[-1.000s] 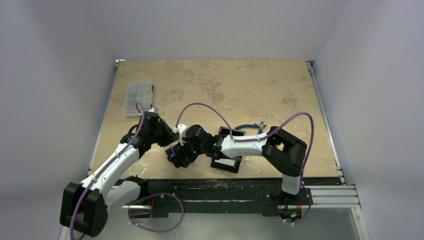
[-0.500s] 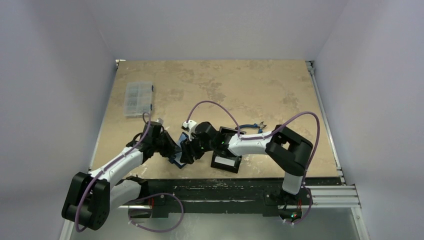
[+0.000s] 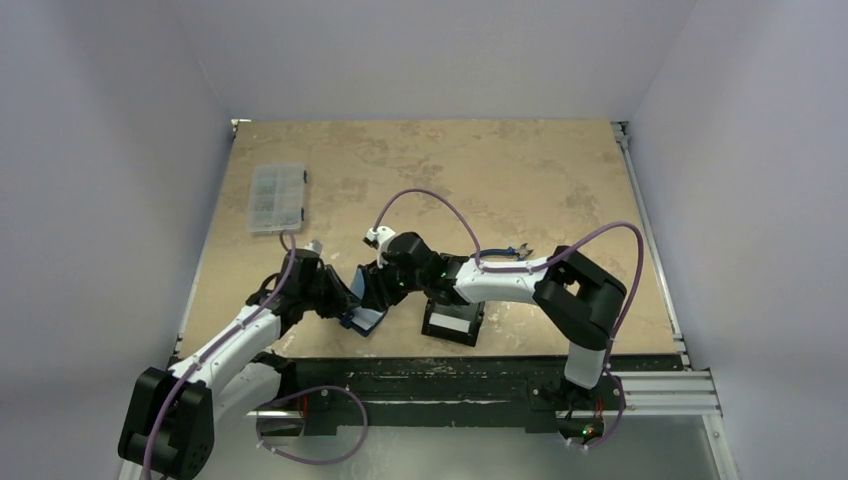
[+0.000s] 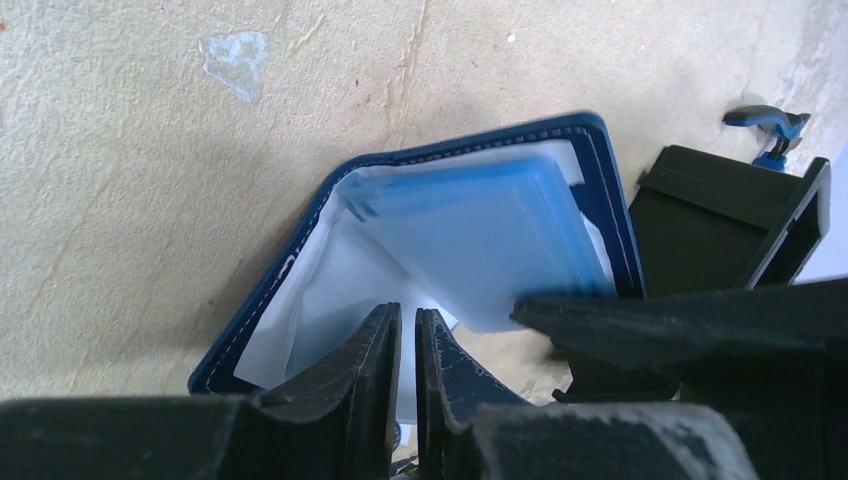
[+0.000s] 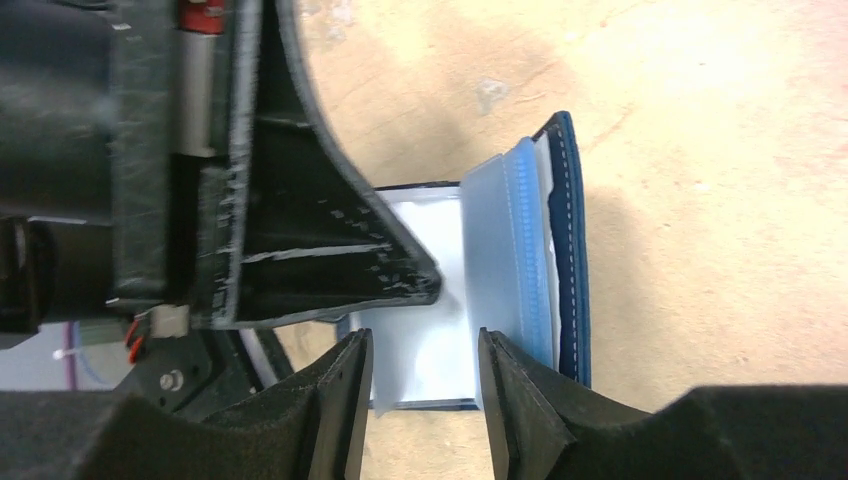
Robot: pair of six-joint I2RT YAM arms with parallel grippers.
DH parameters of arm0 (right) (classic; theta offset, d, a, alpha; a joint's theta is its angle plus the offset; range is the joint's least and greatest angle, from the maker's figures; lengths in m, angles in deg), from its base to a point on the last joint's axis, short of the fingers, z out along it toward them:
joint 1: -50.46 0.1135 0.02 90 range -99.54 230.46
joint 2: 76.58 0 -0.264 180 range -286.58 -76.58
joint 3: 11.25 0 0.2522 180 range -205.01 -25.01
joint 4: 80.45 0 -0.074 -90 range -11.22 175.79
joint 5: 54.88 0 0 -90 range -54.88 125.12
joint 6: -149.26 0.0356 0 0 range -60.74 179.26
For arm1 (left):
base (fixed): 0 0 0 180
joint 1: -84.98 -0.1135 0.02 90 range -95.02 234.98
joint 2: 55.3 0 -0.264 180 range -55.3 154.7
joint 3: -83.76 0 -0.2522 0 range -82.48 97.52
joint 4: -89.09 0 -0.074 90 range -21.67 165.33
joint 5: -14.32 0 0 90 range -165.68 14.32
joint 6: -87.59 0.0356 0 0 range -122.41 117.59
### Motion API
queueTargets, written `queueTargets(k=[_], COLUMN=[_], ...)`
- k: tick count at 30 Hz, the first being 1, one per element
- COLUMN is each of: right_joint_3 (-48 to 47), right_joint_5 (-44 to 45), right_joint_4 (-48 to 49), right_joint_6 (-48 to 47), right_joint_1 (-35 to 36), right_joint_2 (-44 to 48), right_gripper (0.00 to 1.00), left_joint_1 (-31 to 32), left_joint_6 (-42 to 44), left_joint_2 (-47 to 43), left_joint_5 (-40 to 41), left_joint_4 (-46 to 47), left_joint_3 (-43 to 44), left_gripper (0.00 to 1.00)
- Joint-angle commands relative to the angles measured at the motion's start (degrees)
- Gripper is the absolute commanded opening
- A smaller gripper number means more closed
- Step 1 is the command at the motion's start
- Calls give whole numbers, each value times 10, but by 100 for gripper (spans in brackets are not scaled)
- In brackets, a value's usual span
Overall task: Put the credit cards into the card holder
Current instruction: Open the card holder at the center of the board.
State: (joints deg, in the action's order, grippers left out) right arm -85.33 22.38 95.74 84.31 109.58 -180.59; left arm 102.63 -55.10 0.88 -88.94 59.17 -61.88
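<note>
Left gripper [image 4: 408,325]: jaws almost together, only a thin slit between them, at the near edge of the pale lining. I cannot tell whether a leaf is pinched.
Card holder [image 4: 300,262]: lies spread open on the desk [image 3: 500,170] between the two grippers, near the front edge. A translucent blue sleeve stack [image 4: 480,235] is raised off the lining.
Right gripper [image 5: 422,340]: about half open and gripping nothing. It straddles the pale lining, with one finger against the blue stack.
Black tray [image 3: 452,322]: just right of the holder.
Step in hand: probably parting a pocket to take a card.
Doing it well: pin the lining flat with the left, and lift the stack gently with the right so the holder does not slide. The fingers are crowded, so move one arm at a time.
Cards: none clearly made out.
</note>
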Motion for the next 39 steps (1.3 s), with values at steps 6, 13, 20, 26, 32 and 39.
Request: queueTargets(k=[6,13,20,26,32,39], right_joint_3=[-25,-56,-76,-57,-45,-8], right_joint_5=[69,173,67,3,-89,-126], right_joint_4=[-51,-130,-140,-104,-73,-24], right_joint_6=[-18,-82,-82,-34,-26,0], right_joint_1=[-4,-2,0,1,2,4], right_joint_2=[13,36,37,65,49,46], right_gripper=[50,59,41,30,48,45], left_joint_1=[-2,-2,-2,-2,-2,-2], left_joint_6=[-3,-9,-7,-3,-2,-12], left_joint_2=[-53,-18,-11,-8,-8,-14], left_joint_5=[-14,8,9,8,6,-6], left_joint_4=[-15,-27,-23,-23,-23,-14], left_joint_3=[-17,-18,-20,-16,-11,2], left_gripper=[14,1,0,0,0,0])
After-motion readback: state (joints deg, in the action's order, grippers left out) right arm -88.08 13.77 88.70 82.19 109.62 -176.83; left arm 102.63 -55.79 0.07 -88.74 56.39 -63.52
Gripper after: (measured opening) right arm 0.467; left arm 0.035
